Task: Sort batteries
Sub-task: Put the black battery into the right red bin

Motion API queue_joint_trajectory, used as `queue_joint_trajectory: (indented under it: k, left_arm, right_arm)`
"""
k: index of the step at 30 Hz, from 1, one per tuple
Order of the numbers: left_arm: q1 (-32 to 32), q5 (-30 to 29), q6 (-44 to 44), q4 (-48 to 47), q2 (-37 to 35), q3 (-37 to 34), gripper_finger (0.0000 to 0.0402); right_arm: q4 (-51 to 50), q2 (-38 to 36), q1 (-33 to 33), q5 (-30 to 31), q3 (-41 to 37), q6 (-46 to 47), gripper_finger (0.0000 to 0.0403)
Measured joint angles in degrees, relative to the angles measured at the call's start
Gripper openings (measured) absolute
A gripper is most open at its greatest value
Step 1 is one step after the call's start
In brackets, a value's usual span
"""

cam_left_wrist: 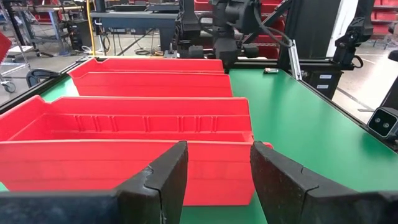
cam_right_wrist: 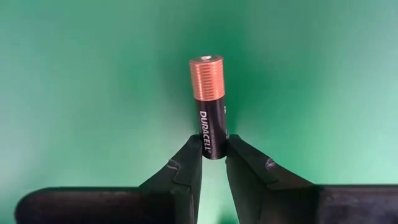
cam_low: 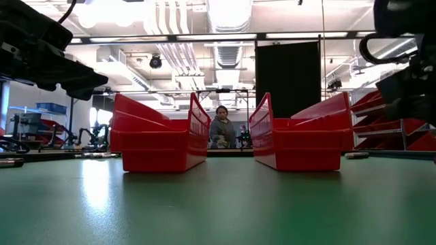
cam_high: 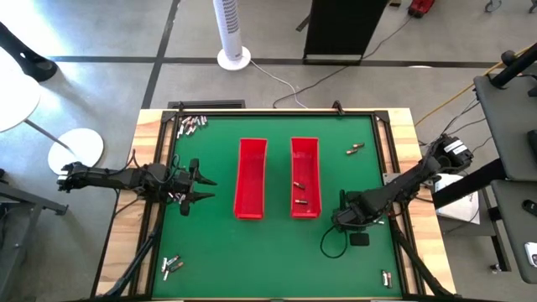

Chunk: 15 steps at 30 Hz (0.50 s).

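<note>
Right of the red trays, the right end effector [cam_right_wrist: 212,152] pinches a battery [cam_right_wrist: 208,106], likely light, rigid, slippery, by its black end.

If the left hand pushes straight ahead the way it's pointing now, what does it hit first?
Most likely the long side wall of the nearer red tray, which sits directly ahead of the open left hand. The second tray lies beyond it; the exact gap is unclear.
</note>
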Motion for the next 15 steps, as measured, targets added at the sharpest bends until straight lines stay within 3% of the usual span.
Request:
queue_joint_trajectory:
  k: [3, 10, 15]
  left_arm:
    - [0.0, 0.0, 0.0, 0.0, 0.0, 0.0, 0.0155]
    - [0.0, 0.0, 0.0, 0.0, 0.0, 0.0, 0.0155]
    - [0.0, 0.0, 0.0, 0.0, 0.0, 0.0, 0.0155]
  right_arm:
    - [4.3, 0.0, 2.3, 0.5, 0.2, 1.6, 0.0058]
    - [12.3, 0.0, 10.7, 10.3, 0.1, 5.0, 0.0061]
    - [15.9, 0.3, 13.2, 14.9, 0.1, 7.2, 0.0083]
